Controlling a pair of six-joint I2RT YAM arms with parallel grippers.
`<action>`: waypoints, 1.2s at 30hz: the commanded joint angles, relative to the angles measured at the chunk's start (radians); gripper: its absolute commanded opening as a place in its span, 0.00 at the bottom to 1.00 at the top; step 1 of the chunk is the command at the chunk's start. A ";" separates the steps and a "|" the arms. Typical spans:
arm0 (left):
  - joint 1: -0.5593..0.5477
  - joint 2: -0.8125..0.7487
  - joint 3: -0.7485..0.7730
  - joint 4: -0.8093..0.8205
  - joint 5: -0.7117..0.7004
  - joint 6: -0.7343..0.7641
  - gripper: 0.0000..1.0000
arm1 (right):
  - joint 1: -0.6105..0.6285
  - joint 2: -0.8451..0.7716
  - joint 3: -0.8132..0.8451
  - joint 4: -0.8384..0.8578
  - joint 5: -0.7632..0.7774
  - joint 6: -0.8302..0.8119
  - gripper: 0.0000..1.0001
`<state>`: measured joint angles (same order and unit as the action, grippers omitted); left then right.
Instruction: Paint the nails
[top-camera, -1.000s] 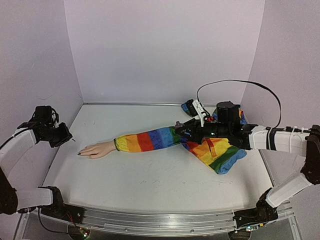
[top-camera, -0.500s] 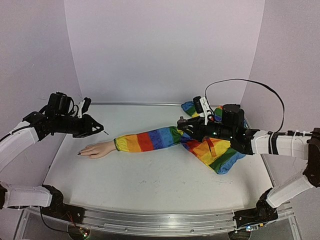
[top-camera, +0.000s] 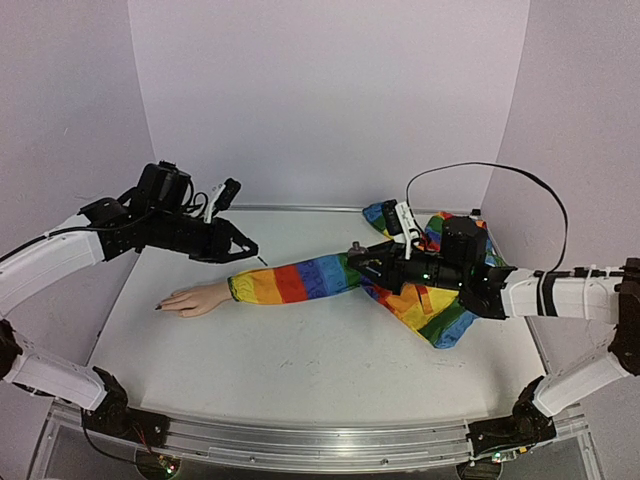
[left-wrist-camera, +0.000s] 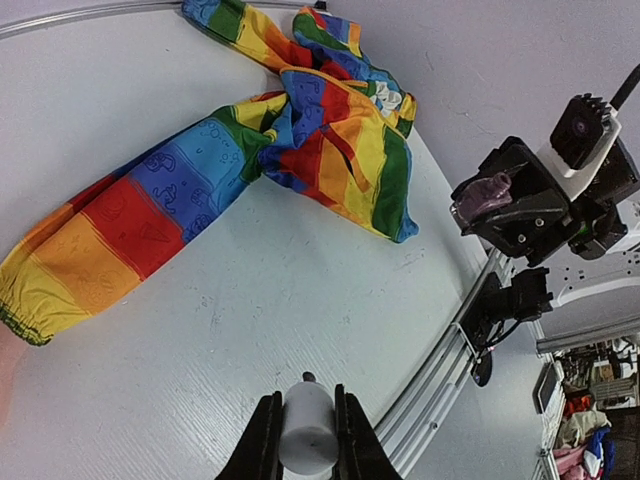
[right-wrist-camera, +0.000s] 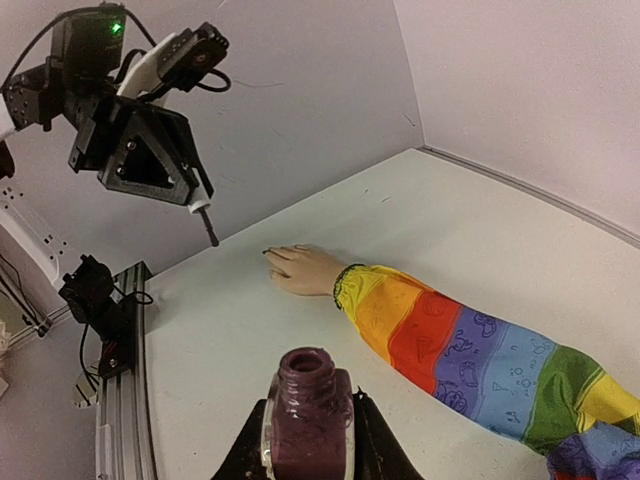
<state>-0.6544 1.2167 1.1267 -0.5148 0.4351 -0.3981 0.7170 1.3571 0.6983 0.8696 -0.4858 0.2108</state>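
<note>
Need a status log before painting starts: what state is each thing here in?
left claw, shut on brush cap
brush cap, off the bottle, held in the air
right claw, shut on polish bottle
polish bottle, open, neck uncovered
mannequin hand, lying on the table, untouched
nails, one looks dark-tipped, rest too small to tell
rainbow sleeve, stretched flat, bunched at its right end

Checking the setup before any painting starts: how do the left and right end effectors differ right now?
The left end effector grips a white brush cap, the right end effector an open purple polish bottle. The left hangs by the cuff of the rainbow sleeve, near the mannequin hand; the right sits over the sleeve's bunched far end. Both are shut on what they hold.
</note>
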 joint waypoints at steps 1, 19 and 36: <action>-0.030 0.035 0.116 0.052 0.035 0.042 0.00 | 0.049 0.048 0.074 0.082 -0.040 -0.042 0.00; -0.069 0.070 0.187 0.037 0.117 0.065 0.00 | 0.223 0.302 0.264 0.137 0.011 -0.131 0.00; -0.099 0.078 0.178 0.013 0.085 0.086 0.00 | 0.222 0.326 0.288 0.145 0.044 -0.129 0.00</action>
<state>-0.7456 1.2945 1.2629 -0.5083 0.5274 -0.3359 0.9413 1.6825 0.9337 0.9352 -0.4450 0.0925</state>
